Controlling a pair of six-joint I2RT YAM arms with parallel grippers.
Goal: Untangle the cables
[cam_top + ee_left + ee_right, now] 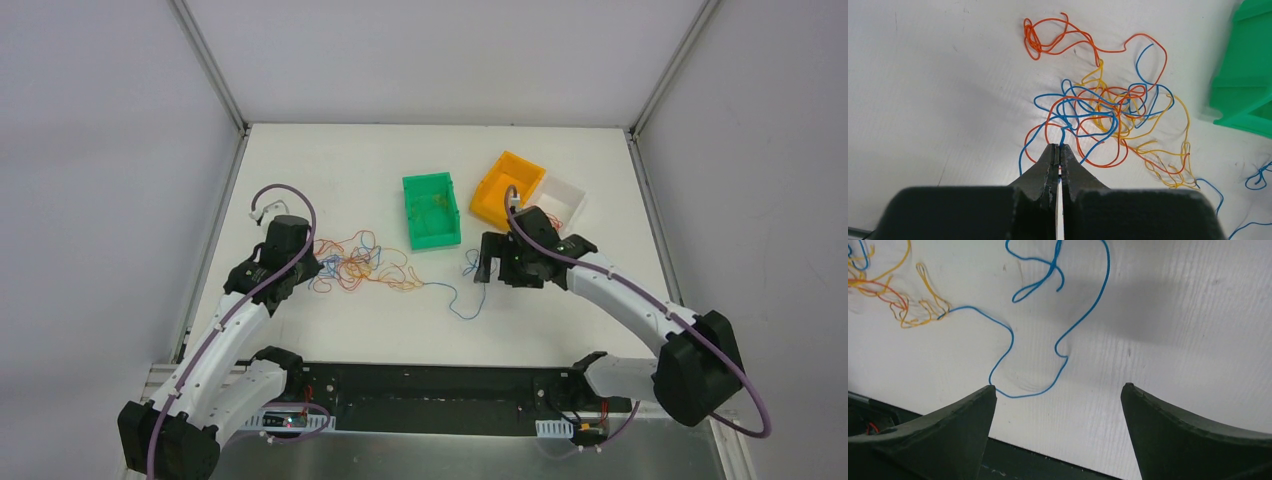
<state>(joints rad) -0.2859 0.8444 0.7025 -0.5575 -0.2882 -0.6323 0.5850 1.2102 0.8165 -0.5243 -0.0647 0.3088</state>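
Observation:
The cables (352,266) lie as a tangle of orange, blue and yellow strands on the white table, left of centre. In the left wrist view the tangle (1103,107) spreads just beyond my left gripper (1060,146), which is shut on a blue cable at the tangle's near edge. From above, my left gripper (312,268) sits at the left side of the pile. A loose blue cable (466,302) trails off to the right. Above it my right gripper (497,272) hangs open; in its own view my right gripper (1060,386) holds nothing, with the blue cable (1010,335) curling on the table near the left fingertip.
A green bin (432,210) stands behind the tangle, with an orange bin (505,190) and a white bin (562,200) to its right. The green bin (1248,85) borders the left wrist view. Yellow and orange strand ends (903,310) show at the right wrist view's upper left. The table's dark front edge (1048,465) lies below the right fingers.

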